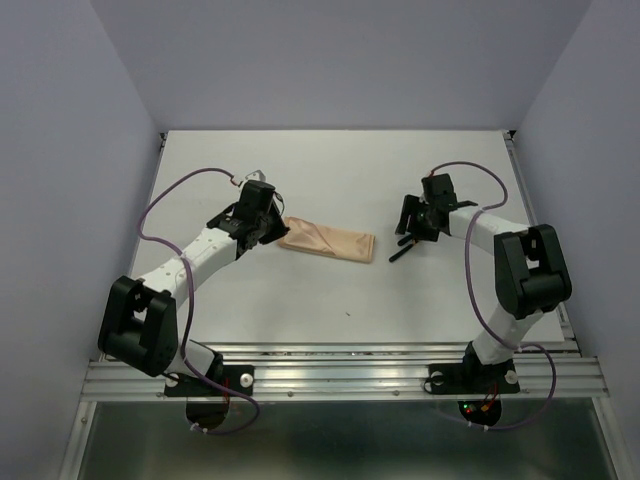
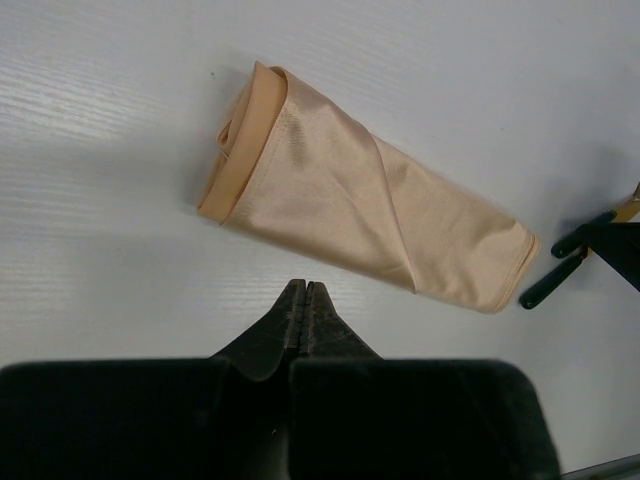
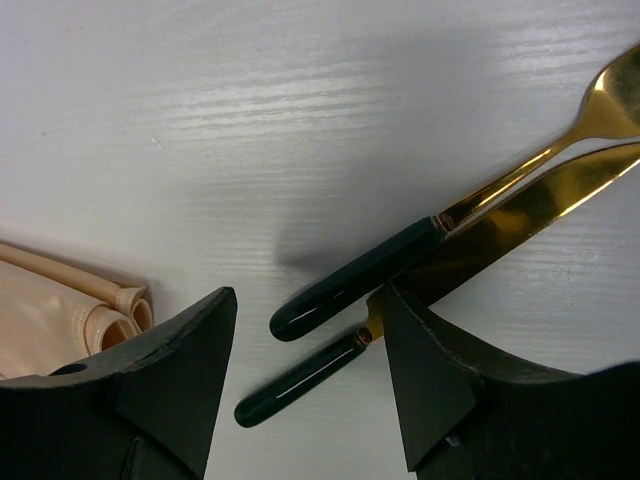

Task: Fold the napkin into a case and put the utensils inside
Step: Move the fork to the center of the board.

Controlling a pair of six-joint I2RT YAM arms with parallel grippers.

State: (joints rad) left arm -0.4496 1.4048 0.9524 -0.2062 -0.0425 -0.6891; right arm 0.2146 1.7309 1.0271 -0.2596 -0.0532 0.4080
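Your left gripper point(image 2: 303, 290) is pinched shut on nothing, the case point(image 2: 370, 215) lying mid-table point(image 1: 300, 300) just past its tips, while your right gripper point(image 3: 305, 300) stands spread astride the utensils point(image 3: 350, 280) at their glossy dark handles, the gold heads cut off by the frame, the peach cloth satiny and rolled at one end.

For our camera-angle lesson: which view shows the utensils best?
The right wrist view: the utensils show close up, dark handles and gold heads clear, under the open right gripper. The left wrist view catches only handle tips at its right edge; the top view, a dark sliver beside that gripper.
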